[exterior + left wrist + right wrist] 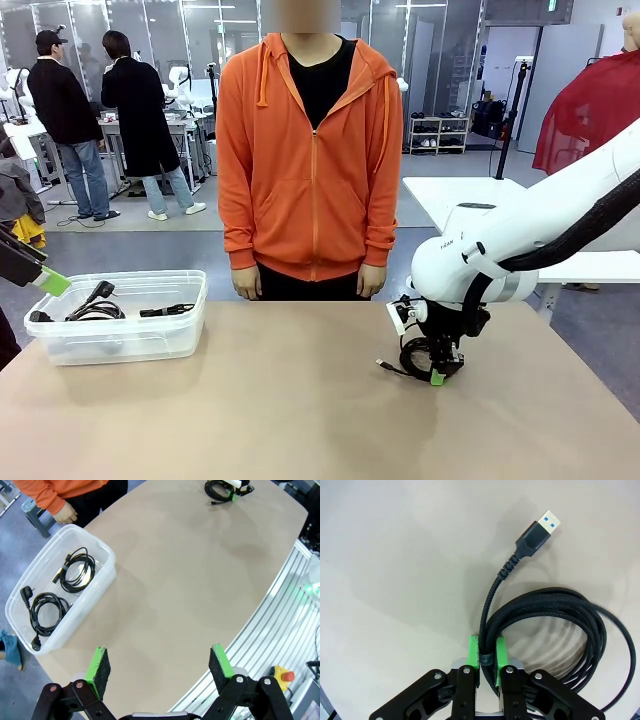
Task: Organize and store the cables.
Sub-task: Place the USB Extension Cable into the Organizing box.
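The right arm (520,235) is glossy white with rounded joint housings, small dark lettering on its shell, and a ribbed black hose running along its lower side. Both grippers, the left gripper (160,667) and the right gripper (487,655), have black linkages with silver pivot screws and bright green pads. The person (310,150) wears an orange zip hoodie with orange drawstrings over a black top.
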`<action>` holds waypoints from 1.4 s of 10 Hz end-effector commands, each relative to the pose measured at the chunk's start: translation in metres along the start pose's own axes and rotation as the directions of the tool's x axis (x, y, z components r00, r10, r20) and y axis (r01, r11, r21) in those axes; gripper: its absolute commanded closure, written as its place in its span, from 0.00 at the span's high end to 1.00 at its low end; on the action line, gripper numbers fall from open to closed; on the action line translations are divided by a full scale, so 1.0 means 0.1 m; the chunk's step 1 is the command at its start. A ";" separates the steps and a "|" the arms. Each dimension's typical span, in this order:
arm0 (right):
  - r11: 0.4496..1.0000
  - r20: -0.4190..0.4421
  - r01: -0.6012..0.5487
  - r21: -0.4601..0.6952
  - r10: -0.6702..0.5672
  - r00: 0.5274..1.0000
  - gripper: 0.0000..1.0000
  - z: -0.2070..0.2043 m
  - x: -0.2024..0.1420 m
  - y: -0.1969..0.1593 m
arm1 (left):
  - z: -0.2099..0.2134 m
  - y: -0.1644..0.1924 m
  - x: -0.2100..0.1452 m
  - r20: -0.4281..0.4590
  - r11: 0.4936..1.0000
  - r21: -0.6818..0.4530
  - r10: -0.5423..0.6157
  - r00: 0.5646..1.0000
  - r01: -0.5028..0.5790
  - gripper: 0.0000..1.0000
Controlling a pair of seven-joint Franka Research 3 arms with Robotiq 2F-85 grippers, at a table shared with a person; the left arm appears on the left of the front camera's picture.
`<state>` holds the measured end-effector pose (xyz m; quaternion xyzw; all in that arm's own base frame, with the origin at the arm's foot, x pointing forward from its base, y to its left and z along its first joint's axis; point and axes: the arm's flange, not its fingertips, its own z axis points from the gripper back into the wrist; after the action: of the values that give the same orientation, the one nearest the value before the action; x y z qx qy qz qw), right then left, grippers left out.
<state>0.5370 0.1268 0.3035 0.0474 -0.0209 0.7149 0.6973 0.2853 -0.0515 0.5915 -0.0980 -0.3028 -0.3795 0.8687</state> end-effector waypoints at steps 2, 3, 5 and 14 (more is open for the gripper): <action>1.000 0.000 -0.008 -0.013 0.008 1.000 0.00 0.03 -0.01 0.02 | -0.02 -0.02 0.00 0.010 1.000 0.008 0.013 1.000 -0.014 1.00; 1.000 -0.007 -0.016 -0.007 0.016 1.000 0.00 0.10 0.04 0.02 | -0.02 -0.02 0.00 0.010 1.000 0.008 0.013 1.000 -0.014 1.00; 0.998 -0.049 -0.033 -0.045 0.030 0.998 0.00 0.39 0.19 0.03 | -0.02 -0.02 0.00 0.010 1.000 0.008 0.013 1.000 -0.014 1.00; 0.996 -0.066 -0.036 -0.086 0.031 0.997 0.00 1.21 1.46 0.24 | -0.02 -0.02 0.00 0.010 1.000 0.008 0.013 1.000 -0.014 1.00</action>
<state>0.5101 0.2421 0.4389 -0.0014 -0.0257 0.7319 0.6809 0.2853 -0.0517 0.5914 -0.0983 -0.3028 -0.3797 0.8686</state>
